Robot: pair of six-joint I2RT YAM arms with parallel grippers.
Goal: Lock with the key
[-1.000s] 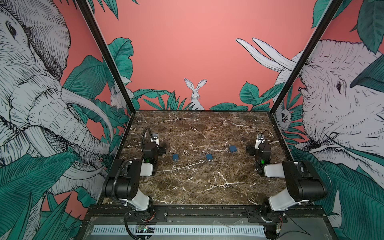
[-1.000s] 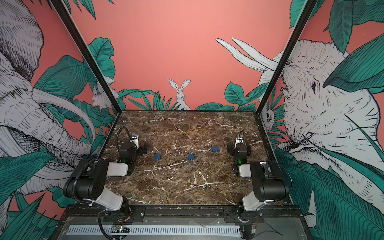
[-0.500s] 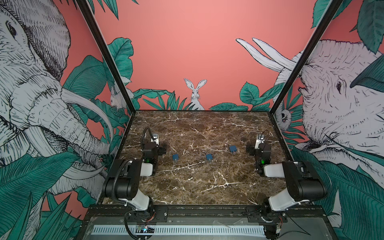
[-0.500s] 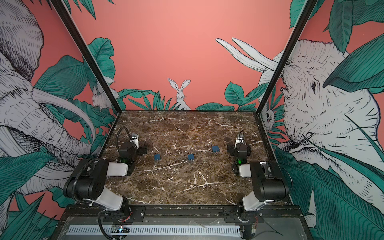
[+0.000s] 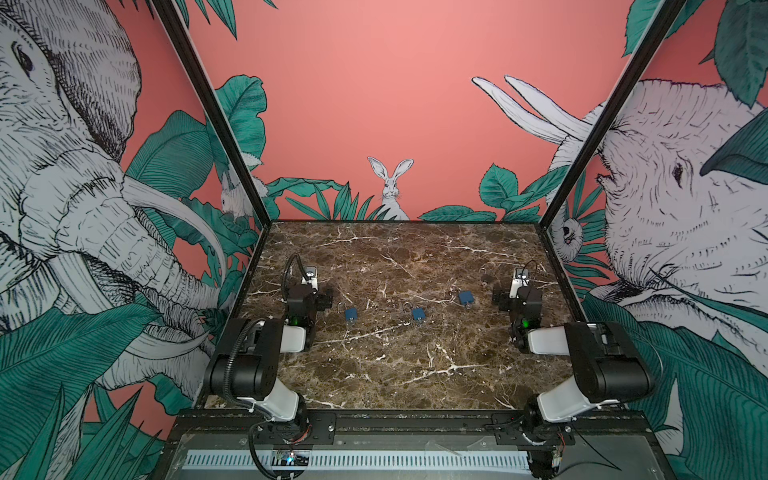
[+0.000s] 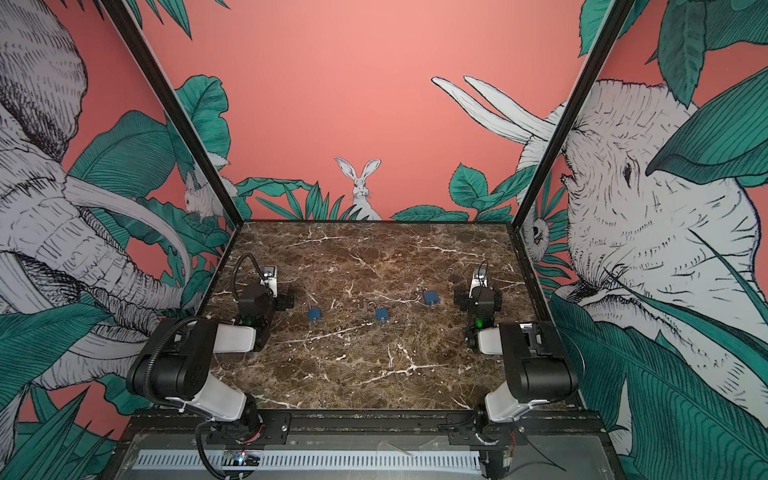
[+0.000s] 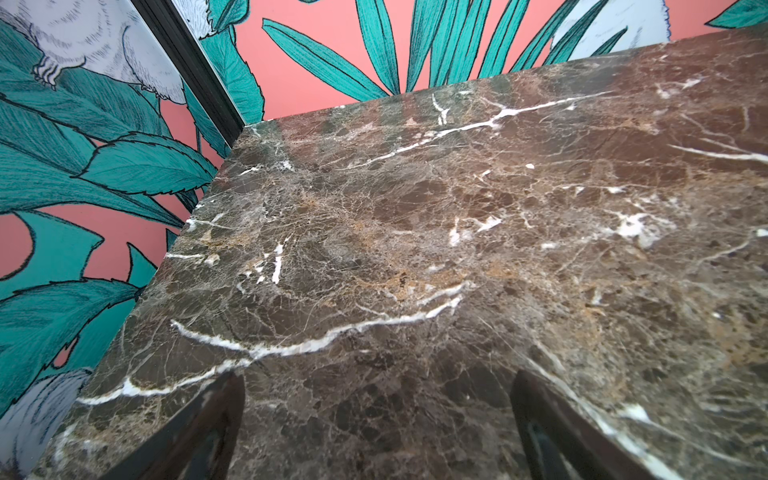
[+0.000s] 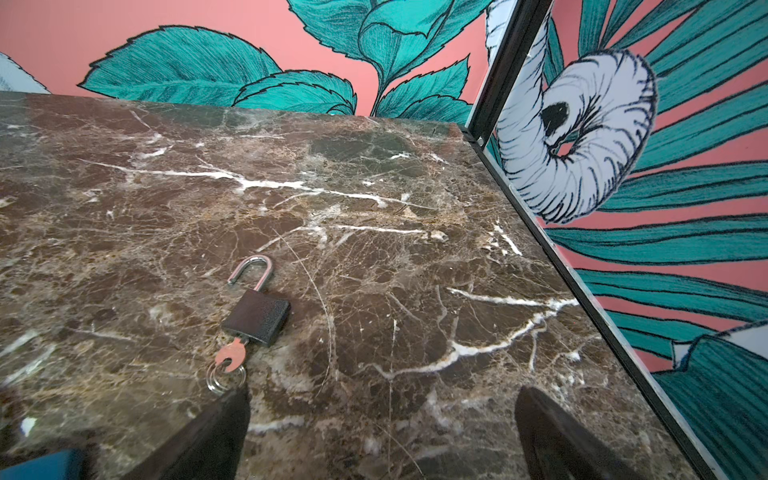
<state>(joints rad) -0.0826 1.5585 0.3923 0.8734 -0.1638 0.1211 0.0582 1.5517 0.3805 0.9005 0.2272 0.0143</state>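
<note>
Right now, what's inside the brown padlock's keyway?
A key sits in the brown padlock, with a ring attached. The key's blade is hidden inside the padlock.

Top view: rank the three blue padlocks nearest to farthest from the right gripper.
1. Right blue padlock: right end of the row, on the inner side of the open right gripper.
2. Middle blue padlock: centre of the row.
3. Left blue padlock: far left end.
</note>
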